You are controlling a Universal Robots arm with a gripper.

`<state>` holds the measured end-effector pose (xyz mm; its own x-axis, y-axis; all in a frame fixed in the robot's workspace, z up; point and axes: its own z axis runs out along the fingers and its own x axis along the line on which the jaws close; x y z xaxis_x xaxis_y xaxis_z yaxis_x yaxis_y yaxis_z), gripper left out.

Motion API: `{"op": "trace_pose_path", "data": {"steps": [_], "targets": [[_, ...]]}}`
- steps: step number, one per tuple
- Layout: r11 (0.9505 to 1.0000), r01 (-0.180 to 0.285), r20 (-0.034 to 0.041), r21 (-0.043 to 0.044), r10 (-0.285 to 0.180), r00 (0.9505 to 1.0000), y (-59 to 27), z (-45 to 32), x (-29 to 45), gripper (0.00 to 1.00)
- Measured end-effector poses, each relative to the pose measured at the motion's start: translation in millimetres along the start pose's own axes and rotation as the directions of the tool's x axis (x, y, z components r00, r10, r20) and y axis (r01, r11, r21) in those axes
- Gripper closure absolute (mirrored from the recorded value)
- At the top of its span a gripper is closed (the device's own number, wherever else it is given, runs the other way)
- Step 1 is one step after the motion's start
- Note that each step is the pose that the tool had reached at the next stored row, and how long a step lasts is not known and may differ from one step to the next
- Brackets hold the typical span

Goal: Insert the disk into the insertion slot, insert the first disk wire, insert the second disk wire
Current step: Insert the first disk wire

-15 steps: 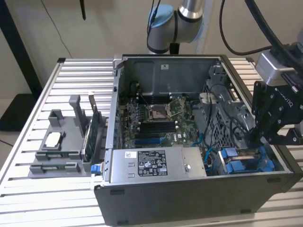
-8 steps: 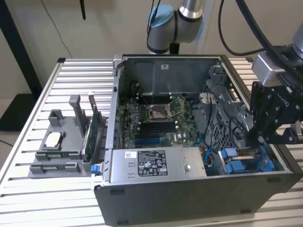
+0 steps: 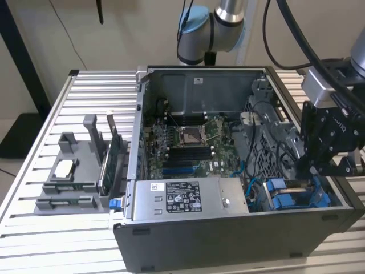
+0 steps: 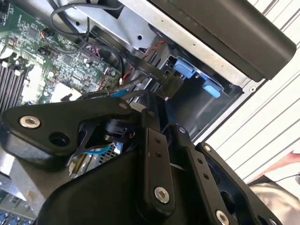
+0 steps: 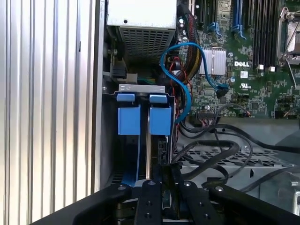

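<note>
Two bright blue plastic carrier frames [image 5: 159, 121] stand side by side in the drive bay in the first wrist view. Their near ends pass behind the black gripper [image 5: 161, 177], and which one holds the silver-grey disk cannot be told. In the exterior view the grey robot arm [image 3: 228, 14] is cut off by the top edge. In the second wrist view a pinkish shape [image 4: 283, 164] at the edge is too cropped to name.

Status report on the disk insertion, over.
Gripper low at the drive bay. Disk's blue carrier in the bay, seating unclear. Black cables and a blue wire close beside it.
</note>
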<state>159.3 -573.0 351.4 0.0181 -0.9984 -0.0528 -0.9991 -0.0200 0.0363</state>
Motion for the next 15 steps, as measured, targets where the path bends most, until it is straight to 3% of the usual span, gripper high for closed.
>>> {"op": "trace_pose_path", "data": {"steps": [15], "targets": [[1.0000, 0.000, -0.0010, 0.0014, 0.000, 1.0000, -8.6, 3.7, 0.0, 0.81]]}}
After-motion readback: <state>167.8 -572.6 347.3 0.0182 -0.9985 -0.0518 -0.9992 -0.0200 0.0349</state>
